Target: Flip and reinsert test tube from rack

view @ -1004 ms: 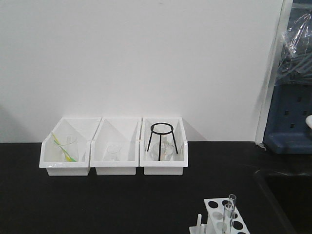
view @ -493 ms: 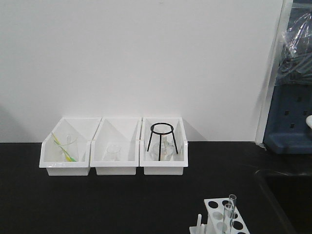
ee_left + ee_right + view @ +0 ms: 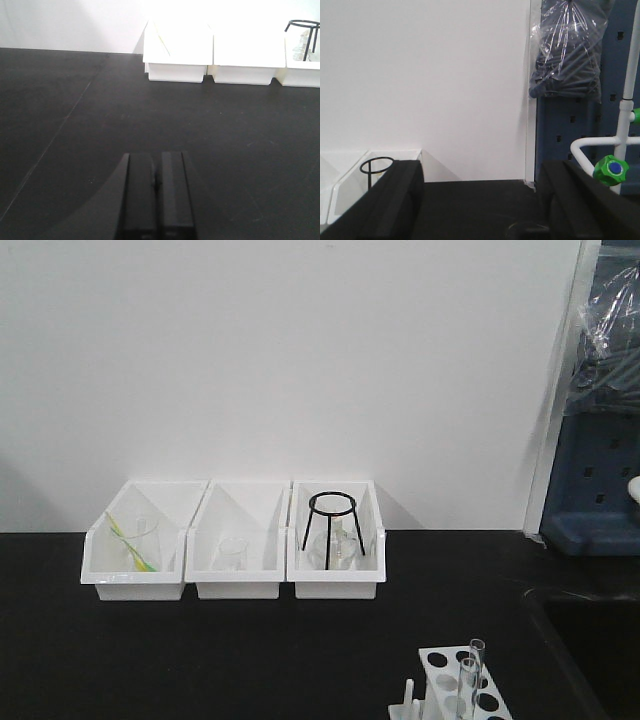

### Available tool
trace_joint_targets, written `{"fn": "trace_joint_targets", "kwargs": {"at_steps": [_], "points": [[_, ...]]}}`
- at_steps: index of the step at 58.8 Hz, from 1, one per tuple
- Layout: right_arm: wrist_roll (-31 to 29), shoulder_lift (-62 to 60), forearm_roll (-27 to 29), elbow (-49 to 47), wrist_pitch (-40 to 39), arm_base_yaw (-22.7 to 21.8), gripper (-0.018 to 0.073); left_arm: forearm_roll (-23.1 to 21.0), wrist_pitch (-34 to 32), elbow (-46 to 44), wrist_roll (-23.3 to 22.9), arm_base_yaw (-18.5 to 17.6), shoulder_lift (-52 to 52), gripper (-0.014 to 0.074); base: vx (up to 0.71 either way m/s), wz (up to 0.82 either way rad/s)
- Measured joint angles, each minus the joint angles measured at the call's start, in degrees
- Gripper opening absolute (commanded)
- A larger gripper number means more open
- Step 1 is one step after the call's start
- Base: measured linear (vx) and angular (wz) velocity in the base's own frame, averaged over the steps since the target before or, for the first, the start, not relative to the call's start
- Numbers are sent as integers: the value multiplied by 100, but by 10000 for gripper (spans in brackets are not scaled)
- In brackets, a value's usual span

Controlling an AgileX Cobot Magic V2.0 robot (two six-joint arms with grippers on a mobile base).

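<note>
The white rack (image 3: 447, 687) stands at the bottom right of the front view, partly cut off by the frame edge. Two clear test tubes (image 3: 472, 668) stand upright in its holes. Neither gripper shows in the front view. In the left wrist view my left gripper (image 3: 156, 170) is shut and empty, low over the bare black table (image 3: 100, 125), with the rack out of view. In the right wrist view my right gripper (image 3: 480, 200) is open wide with nothing between its fingers (image 3: 395, 200). A faint glassy rim (image 3: 529, 228) shows at the bottom edge; I cannot tell what it is.
Three white open bins (image 3: 235, 585) line the back wall. The right one holds a black tripod ring (image 3: 331, 504), the others hold glassware. A dark sink recess (image 3: 590, 640) lies at the right, with a blue pegboard (image 3: 580, 130) and a green-knobbed white tap (image 3: 612, 169) behind it.
</note>
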Motion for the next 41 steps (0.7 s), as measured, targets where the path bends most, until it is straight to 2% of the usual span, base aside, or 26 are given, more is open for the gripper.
{"fn": "trace_joint_targets", "kwargs": {"at_steps": [9, 16, 22, 28, 41], "points": [[139, 8, -448, 650, -891, 382, 529, 0, 0, 0, 0, 0, 0, -6, 0, 0], [454, 184, -950, 1566, -1860, 994, 521, 0, 0, 0, 0, 0, 0, -6, 0, 0], [636, 545, -1159, 2150, -2509, 1410, 521, 0, 0, 0, 0, 0, 0, -6, 0, 0], [675, 1113, -1206, 2399, -3049, 1553, 521, 0, 0, 0, 0, 0, 0, -6, 0, 0], [653, 2365, -1211, 2322, -4146, 1567, 521, 0, 0, 0, 0, 0, 0, -6, 0, 0]]}}
